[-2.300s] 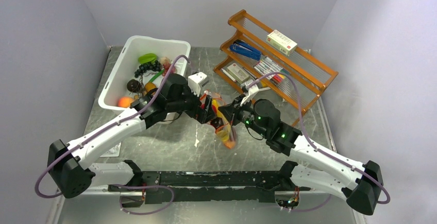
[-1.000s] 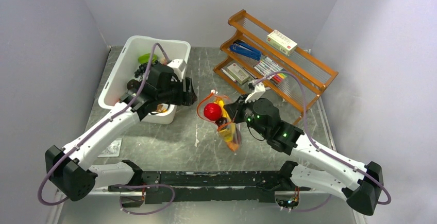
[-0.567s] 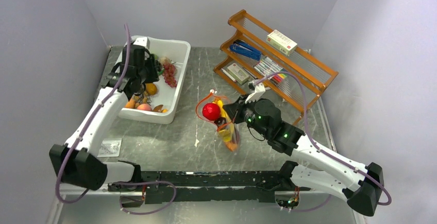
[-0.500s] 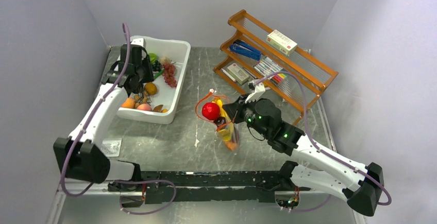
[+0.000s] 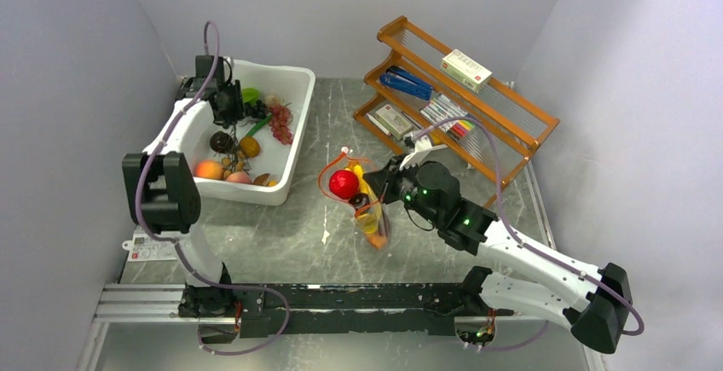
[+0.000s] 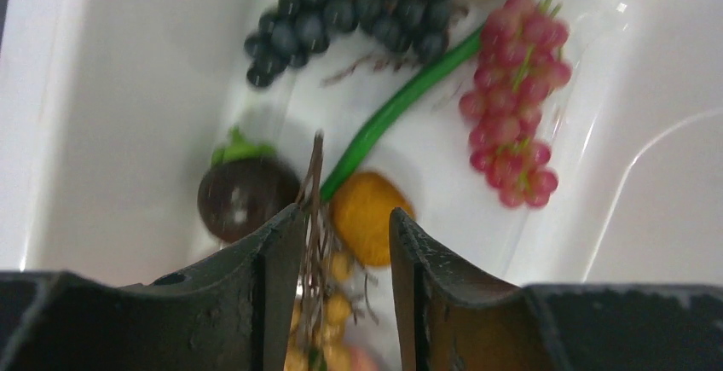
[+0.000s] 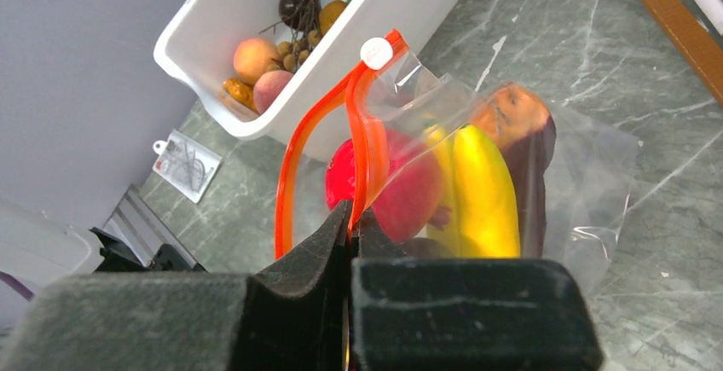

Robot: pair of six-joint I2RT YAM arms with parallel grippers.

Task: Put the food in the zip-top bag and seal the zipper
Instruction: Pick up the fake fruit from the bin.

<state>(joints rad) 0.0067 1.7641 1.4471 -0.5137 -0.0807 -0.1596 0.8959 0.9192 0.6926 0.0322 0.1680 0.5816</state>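
Well, left claw [image 6: 345, 217] hovers over the bin [image 5: 264, 66], near its left wall.

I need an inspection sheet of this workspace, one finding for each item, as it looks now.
Surface: grey marbled table, small packet near left edge.
Job's things: zip-top bag held up, mouth open, red fruit and banana inside; more food in white bin.
Clutter: wooden rack with boxes, pens.
Grippers: left gripper open over bin; right gripper shut on zipper.
Cables: purple cable on each arm.
Surroundings: plain walls.
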